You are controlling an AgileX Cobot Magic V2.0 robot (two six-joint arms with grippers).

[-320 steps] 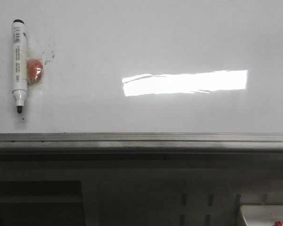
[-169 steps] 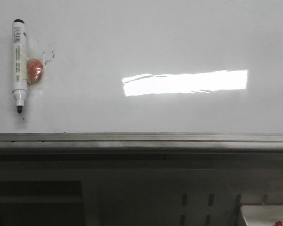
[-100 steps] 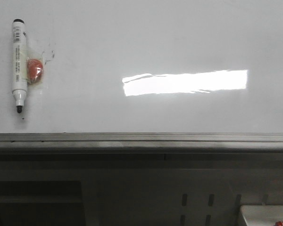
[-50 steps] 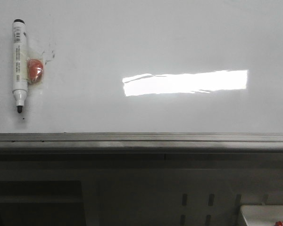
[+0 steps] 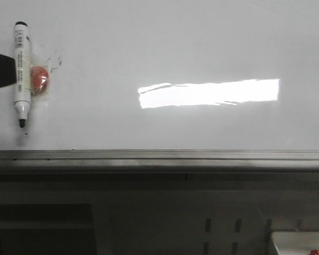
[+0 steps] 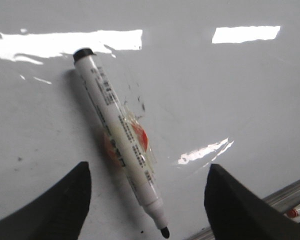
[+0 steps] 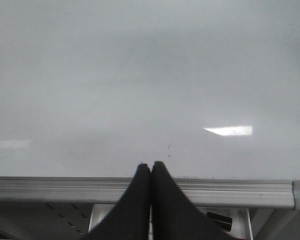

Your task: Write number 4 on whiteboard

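Observation:
The whiteboard (image 5: 165,48) fills the front view, with a bright rectangular reflection. No number 4 shows on it. A white marker (image 5: 21,69) with a black uncapped tip lies at its left, with an orange-red disc (image 5: 40,78) under clear tape against its barrel. A dark finger (image 5: 0,70) of my left gripper enters from the left edge beside the marker. In the left wrist view my left gripper (image 6: 147,170) is open, its fingers on either side of the marker (image 6: 121,140), not touching it. My right gripper (image 7: 150,166) is shut and empty over the board's rail (image 7: 140,190).
A grey metal rail (image 5: 159,158) runs along the board's near edge, with a dark shelf space below. A white box (image 5: 300,243) sits at the bottom right. Faint smudge marks (image 5: 56,57) and a small black dot (image 5: 25,133) lie near the marker.
A dark finger of my left gripper has come into the front view from the left edge, level with the marker. The marker has not moved.

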